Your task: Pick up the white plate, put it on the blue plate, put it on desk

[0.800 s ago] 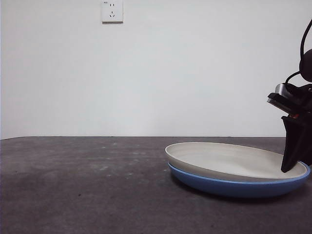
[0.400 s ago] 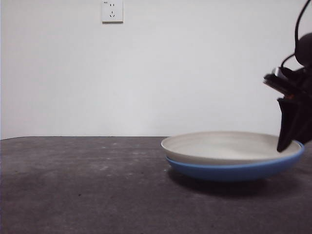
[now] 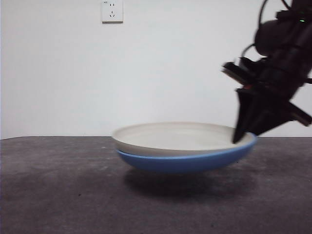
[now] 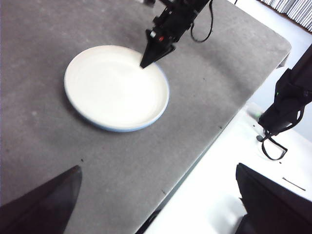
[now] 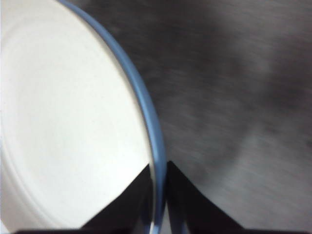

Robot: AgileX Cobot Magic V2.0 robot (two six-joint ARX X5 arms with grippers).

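Observation:
The white plate [image 3: 175, 136] lies nested in the blue plate [image 3: 185, 162]. The stack hangs slightly tilted just above the desk [image 3: 58, 185], with a shadow under it. My right gripper [image 3: 242, 139] is shut on the stack's right rim, one jaw inside the white plate and one under the blue rim. The right wrist view shows the jaws of the right gripper [image 5: 158, 176] pinching the blue plate's rim [image 5: 141, 97] beside the white plate [image 5: 63, 122]. From high up, the left wrist view shows the white plate [image 4: 114, 85], the blue plate's edge [image 4: 122, 129] and the right gripper [image 4: 145, 63]. My left gripper [image 4: 158, 168] is open and empty, far from the plates.
A wall socket [image 3: 112, 10] is on the white wall behind. The desk's edge [image 4: 214, 141] runs close to the plates in the left wrist view, with white floor beyond. A black arm base [image 4: 287, 102] stands off the desk.
The right gripper has lifted the stacked plates off the desk and carried them to the left. The left arm shows no visible change.

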